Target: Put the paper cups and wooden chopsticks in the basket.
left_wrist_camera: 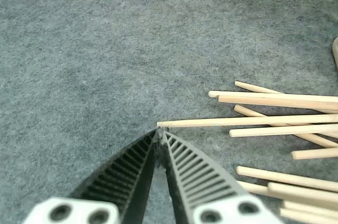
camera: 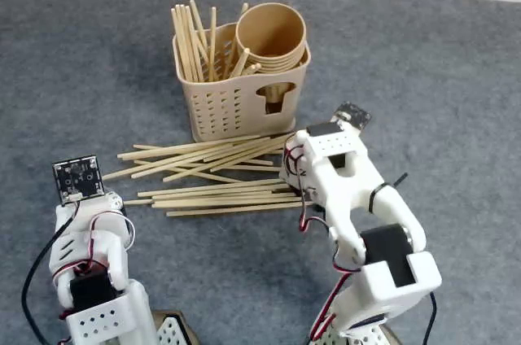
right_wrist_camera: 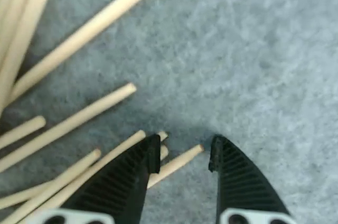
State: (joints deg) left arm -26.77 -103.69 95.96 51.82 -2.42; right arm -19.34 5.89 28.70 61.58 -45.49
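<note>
At twelve o'clock on the counter [camera: 456,101] stands the basket [camera: 236,105]. The paper cups [camera: 273,32] are stacked inside it on its three o'clock side, and a bundle of upright chopsticks [camera: 194,40] leans on its nine o'clock side. So the cups look done, and what is left for you is the heap of loose chopsticks [camera: 212,174] lying flat at the basket's six o'clock, near the middle of the counter.

Your right claw [right_wrist_camera: 184,154] is released and low over the three o'clock end of that heap. The tip of a single stick [right_wrist_camera: 182,160] lies between its jaws, and more tips crowd against one jaw.

Your left claw [left_wrist_camera: 160,138] is clenched on nothing. Its point sits just beside the end of the nearest stick [left_wrist_camera: 237,121] at the heap's nine o'clock edge.

The risk I see is the bite itself. If you close this near the tip, the stick will probably swing down as you lift and may drop out. If you catch two or three at uneven depth, one could slide free. A long stick held by its end may also strike the basket wall and push or tip the basket. Nudging the heap with the clenched left claw would scatter the sticks further.
</note>
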